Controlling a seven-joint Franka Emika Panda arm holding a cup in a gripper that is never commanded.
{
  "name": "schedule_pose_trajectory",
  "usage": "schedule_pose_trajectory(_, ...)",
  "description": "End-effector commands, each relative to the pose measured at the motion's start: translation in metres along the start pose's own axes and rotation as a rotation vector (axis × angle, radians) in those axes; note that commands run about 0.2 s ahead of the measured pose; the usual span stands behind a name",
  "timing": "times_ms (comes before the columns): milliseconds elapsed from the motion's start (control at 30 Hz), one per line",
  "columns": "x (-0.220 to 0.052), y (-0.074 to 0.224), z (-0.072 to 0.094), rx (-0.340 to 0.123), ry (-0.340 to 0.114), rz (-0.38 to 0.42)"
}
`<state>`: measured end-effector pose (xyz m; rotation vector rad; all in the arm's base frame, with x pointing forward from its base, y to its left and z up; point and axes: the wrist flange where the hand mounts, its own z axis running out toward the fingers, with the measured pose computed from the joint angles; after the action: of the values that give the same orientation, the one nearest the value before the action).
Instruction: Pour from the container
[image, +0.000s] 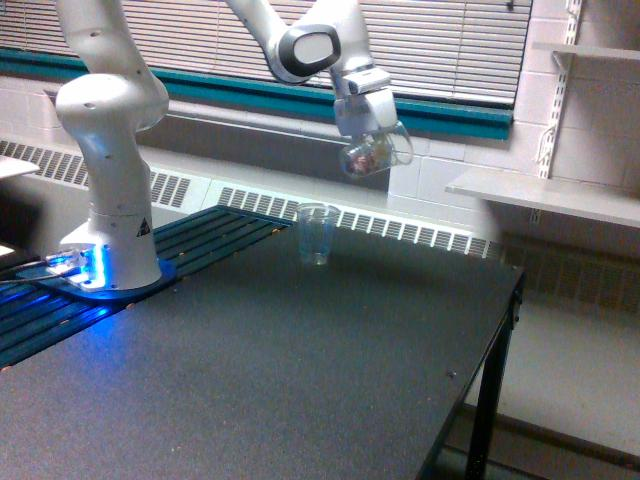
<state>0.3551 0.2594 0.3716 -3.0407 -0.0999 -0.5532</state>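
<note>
The small, squat clear plastic cup hangs in the white arm's jaws, clamped on it, high above the dark speckled surface (300, 380) and just up and to the exterior view's right of the taller tapered clear cup (317, 233) standing there. Pouring looks not yet begun: nothing streams out, and small dark contents show inside. The squat cup is tilted, though its mouth direction is unclear.

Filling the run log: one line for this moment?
pincer: shut on container | container: held above cup, to its right | pour: not begun
</note>
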Motion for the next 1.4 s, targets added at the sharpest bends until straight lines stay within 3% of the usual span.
schedule_pose_trajectory(33,-0.024,-0.009,-0.007,0.003,0.002,-0.065)
schedule_pose_trajectory(700,-0.090,0.009,-0.003,-0.026,-0.063,-0.098)
schedule_pose_trajectory(1400,-0.137,0.021,0.014,-0.081,-0.177,-0.135)
